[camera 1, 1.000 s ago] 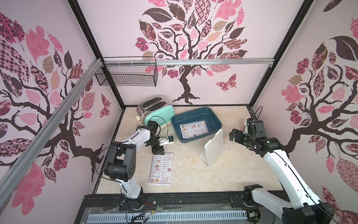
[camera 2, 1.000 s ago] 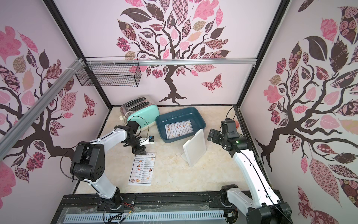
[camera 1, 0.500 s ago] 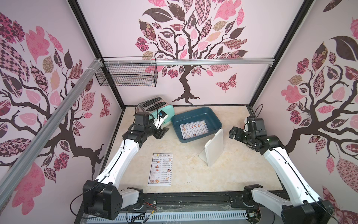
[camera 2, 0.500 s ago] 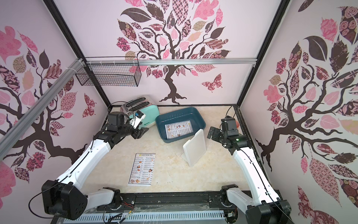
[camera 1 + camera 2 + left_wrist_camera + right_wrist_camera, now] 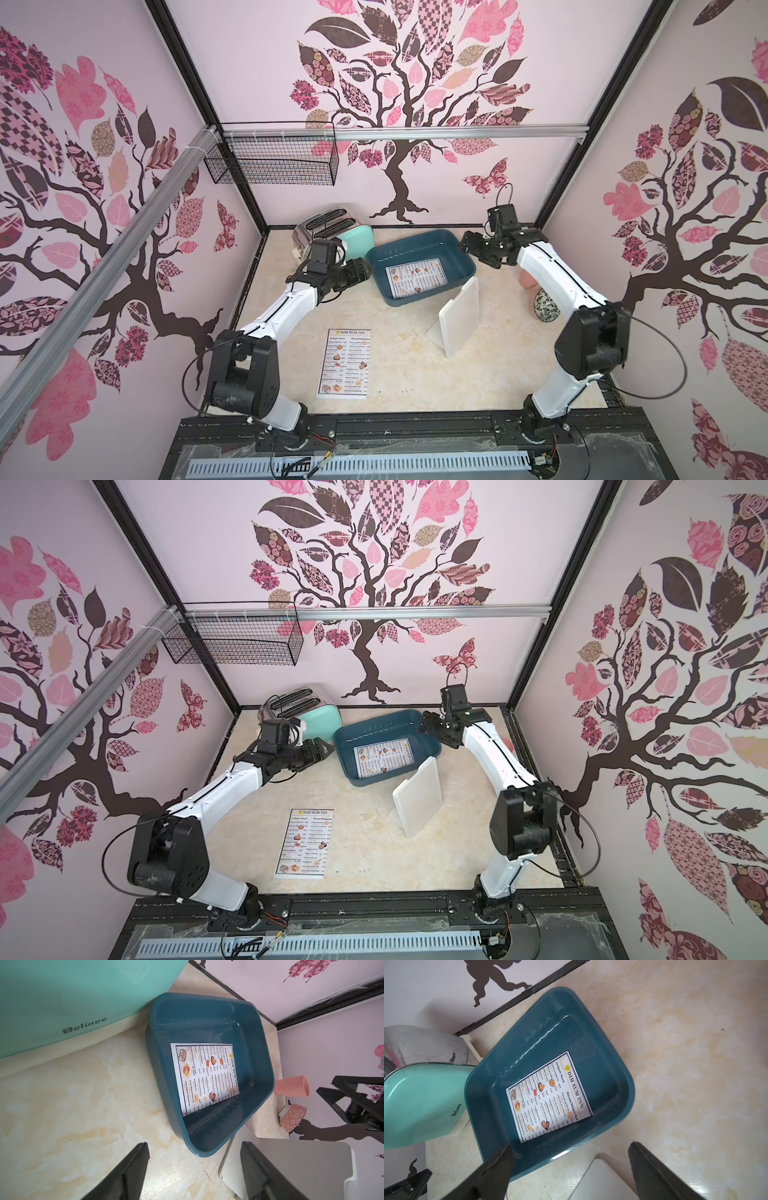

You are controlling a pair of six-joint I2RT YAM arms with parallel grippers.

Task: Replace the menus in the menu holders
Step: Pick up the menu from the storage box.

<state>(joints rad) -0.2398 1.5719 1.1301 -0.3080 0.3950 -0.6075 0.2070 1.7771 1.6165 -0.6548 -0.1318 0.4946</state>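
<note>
Swung left tool (image 5: 365,268) off near menu (image 5: 344,363) over to tub's (image 5: 415,248) left wall; brought right tool (image 5: 467,249) in to its far-right rim. Both wide, nothing held. Flat in tub: other menu (image 5: 417,277). Just near-right of tub, upright on worktop (image 5: 399,382): menu holder (image 5: 459,318). Prob. going for tub itself next.

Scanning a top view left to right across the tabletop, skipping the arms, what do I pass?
Loose white paper menu lying flat → dark blue plastic tub with the second menu inside → upright white plastic menu holder → pink cup → round patterned bowl. Toaster left out: it overlaps the loose menu.
</note>
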